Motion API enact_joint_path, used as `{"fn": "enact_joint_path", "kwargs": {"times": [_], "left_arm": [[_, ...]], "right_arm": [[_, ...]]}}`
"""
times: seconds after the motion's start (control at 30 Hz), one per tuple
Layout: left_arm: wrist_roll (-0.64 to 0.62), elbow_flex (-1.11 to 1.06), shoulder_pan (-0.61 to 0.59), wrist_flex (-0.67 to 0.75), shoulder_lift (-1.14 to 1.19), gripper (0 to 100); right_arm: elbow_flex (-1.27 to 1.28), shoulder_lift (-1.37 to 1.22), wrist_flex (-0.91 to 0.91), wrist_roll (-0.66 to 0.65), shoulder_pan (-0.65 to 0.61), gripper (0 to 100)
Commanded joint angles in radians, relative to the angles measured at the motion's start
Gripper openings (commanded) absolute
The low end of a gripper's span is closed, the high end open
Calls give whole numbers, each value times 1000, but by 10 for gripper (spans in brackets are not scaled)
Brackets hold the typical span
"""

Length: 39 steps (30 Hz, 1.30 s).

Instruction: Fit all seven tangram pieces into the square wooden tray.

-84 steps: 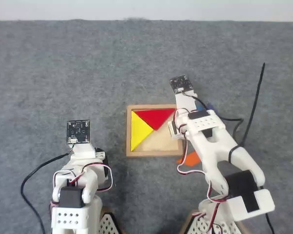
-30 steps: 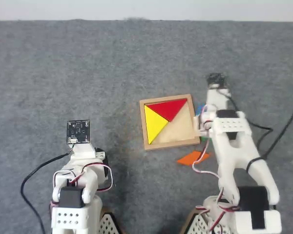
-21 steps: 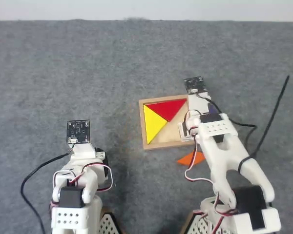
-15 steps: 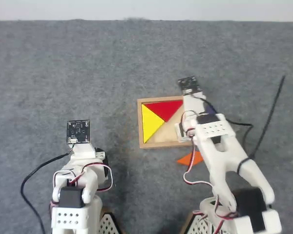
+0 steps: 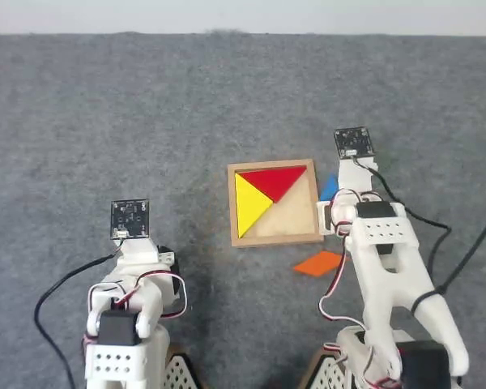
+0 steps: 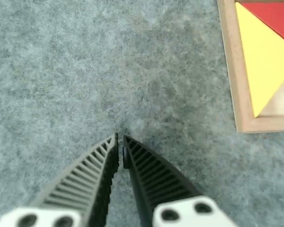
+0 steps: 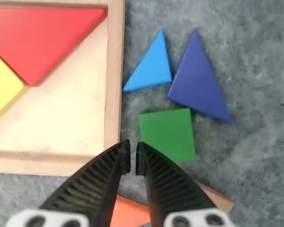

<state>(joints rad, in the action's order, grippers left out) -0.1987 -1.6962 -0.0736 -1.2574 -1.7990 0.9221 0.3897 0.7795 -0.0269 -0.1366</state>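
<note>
The square wooden tray (image 5: 273,241) lies mid-table and holds a red triangle (image 5: 275,179) and a yellow triangle (image 5: 249,206); the rest of its floor is bare wood. My right gripper (image 7: 132,158) is shut and empty, its tips low beside the tray's outer rim (image 7: 114,94), next to a green square (image 7: 168,132). On the mat past the green square lie a light blue triangle (image 7: 151,66) and a dark blue triangle (image 7: 197,81). An orange piece (image 5: 320,262) lies near the tray's front right corner. My left gripper (image 6: 119,142) is shut over bare mat, left of the tray.
A brown wooden piece (image 7: 217,198) peeks out beside the right gripper's finger. The right arm (image 5: 377,239) covers most of the loose pieces in the high view. Open grey mat lies behind and left of the tray. The left arm (image 5: 130,279) sits folded at the front left.
The tray slid rightward and turned, and now lies nearly square to the table. The right arm swung from over the tray's right side to just outside it. The left arm stayed still.
</note>
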Motion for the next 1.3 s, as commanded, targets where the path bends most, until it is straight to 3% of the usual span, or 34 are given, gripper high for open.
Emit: {"fn": "enact_joint_path", "kwargs": {"times": [0.0,0.1,0.37,0.67,0.97,1.27], "left_arm": [[15,13,-6,-5,-20,14],[15,13,-6,-5,-20,14],[15,13,-6,-5,-20,14],[15,13,-6,-5,-20,14],[15,13,-6,-5,-20,14],[15,13,-6,-5,-20,14]], "right_arm": [[-8,53,-15,-17,2,50],[-9,53,36,-46,-1,52],[-9,64,232,-319,-54,52],[-9,56,317,-344,-174,54],[12,53,325,-690,-189,255],[124,51,314,-855,-193,263]]}}
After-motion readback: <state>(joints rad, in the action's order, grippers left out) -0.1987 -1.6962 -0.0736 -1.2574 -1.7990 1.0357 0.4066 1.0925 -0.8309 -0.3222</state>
